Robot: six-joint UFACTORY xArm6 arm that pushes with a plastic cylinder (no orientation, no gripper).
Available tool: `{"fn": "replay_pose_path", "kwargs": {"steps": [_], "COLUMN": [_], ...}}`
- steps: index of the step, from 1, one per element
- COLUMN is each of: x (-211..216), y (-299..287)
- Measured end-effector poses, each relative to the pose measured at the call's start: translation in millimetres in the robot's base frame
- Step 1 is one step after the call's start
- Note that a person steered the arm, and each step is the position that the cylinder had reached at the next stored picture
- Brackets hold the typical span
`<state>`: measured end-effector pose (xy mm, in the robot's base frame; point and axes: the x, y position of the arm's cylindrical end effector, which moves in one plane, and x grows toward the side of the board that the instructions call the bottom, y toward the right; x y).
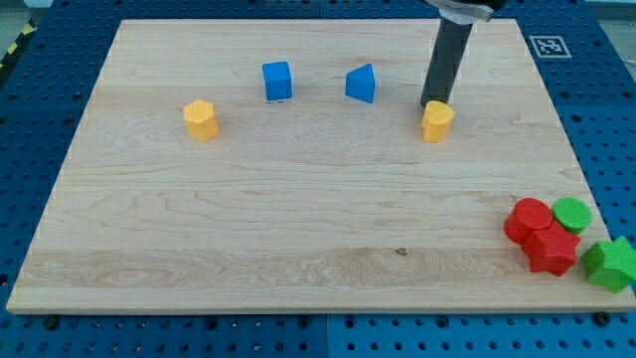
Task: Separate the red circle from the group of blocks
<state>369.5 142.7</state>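
Note:
The red circle [527, 219] sits at the view's lower right, in a tight group with a red star-like block [552, 250], a green circle [571, 214] and a green star-like block [611, 264]. The red circle touches the red star-like block and lies close beside the green circle. My tip [431, 103] is at the view's upper right, far from the group, right behind a yellow block [436, 121] and touching or nearly touching it.
A blue cube [277, 81] and a blue wedge-like block [361, 84] lie near the view's top centre. A second yellow block [201, 119] lies at the upper left. The group sits near the wooden board's right edge [576, 149].

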Motion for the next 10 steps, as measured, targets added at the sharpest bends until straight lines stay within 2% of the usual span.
{"fn": "replay_pose_path", "kwargs": {"steps": [2,3,4,5,6,7,9,10], "x": [16.5,3.3,-28.9,2.4,64.8,74.1,182.7,196.7], "y": [1.1,10.0,64.6,137.9,201.6,202.9,194.0,191.9]}}
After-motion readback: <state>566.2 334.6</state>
